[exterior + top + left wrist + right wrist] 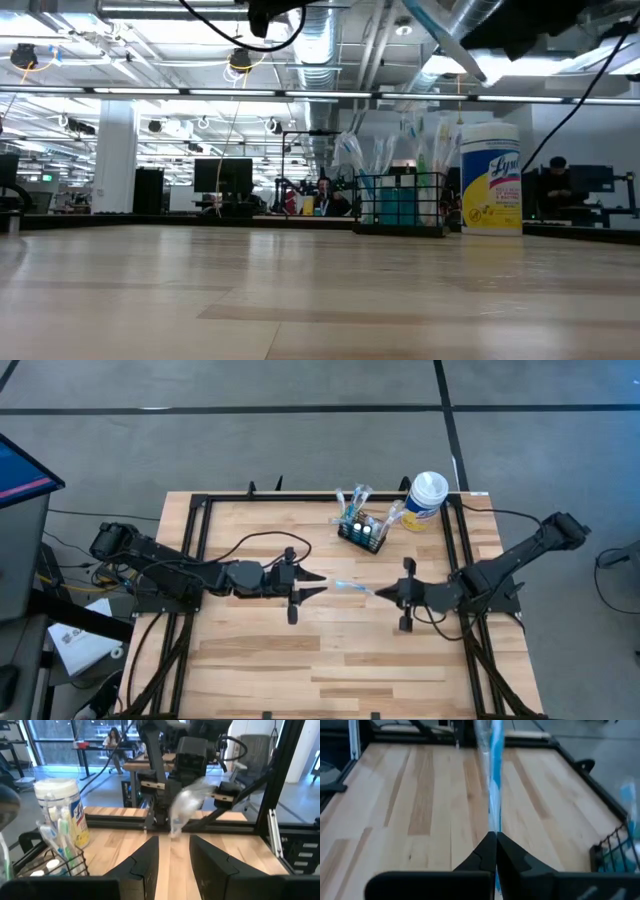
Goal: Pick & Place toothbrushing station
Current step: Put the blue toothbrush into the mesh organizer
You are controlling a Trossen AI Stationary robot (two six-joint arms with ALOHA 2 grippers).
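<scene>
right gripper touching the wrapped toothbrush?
Touching. In the right wrist view the right gripper is shut on the wrapped toothbrush, which rises from between the closed fingertips. The high view shows it sticking out toward the left gripper.

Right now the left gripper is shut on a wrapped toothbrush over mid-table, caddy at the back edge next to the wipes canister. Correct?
Wrong arm. The right gripper is shut on the wrapped toothbrush, as the right wrist view shows; the left gripper is open and empty. The caddy does sit beside the wipes canister.
</scene>
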